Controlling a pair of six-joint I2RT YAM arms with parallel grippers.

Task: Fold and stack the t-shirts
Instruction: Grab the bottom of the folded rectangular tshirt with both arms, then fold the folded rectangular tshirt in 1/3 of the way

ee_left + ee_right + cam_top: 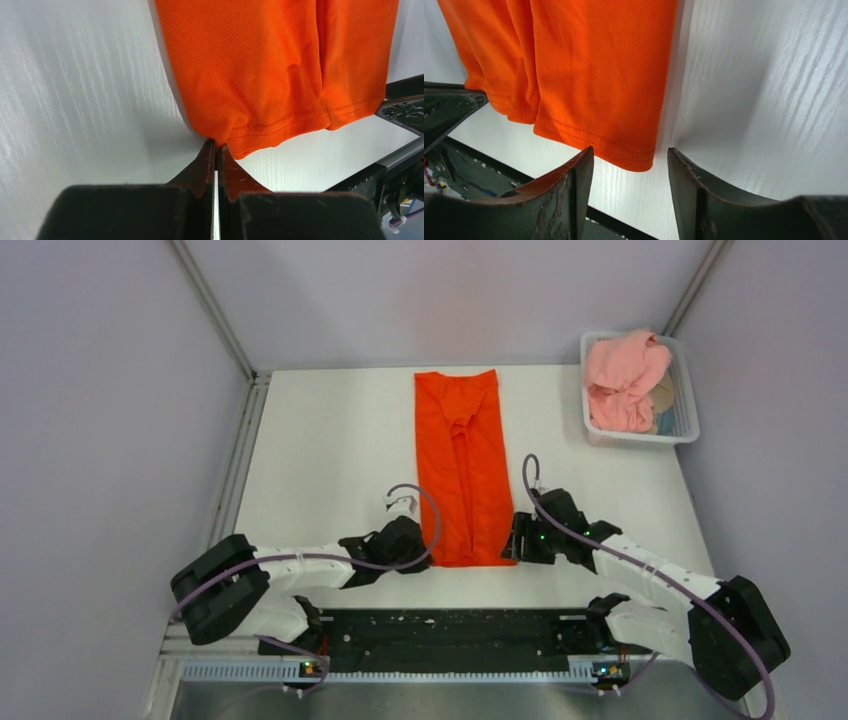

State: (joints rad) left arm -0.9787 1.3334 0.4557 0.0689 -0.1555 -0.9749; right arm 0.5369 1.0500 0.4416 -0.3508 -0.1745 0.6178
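Observation:
An orange-red t-shirt (460, 465) lies folded into a long narrow strip down the middle of the table, its hem toward the arms. My left gripper (428, 558) is at the hem's near left corner. In the left wrist view the left gripper (216, 146) is shut, with the puckered corner of the orange t-shirt (260, 65) pinched at its tips. My right gripper (515, 540) is at the near right corner. In the right wrist view the right gripper (630, 150) stands open, its jaws either side of the orange t-shirt's (599, 75) hem corner without touching it. A pale pink t-shirt (625, 380) lies crumpled in the basket.
A white mesh basket (690, 410) stands at the table's far right corner, holding the pink t-shirt and some other cloth. A black rail (450, 630) runs along the near edge between the arm bases. Grey walls enclose the table on three sides.

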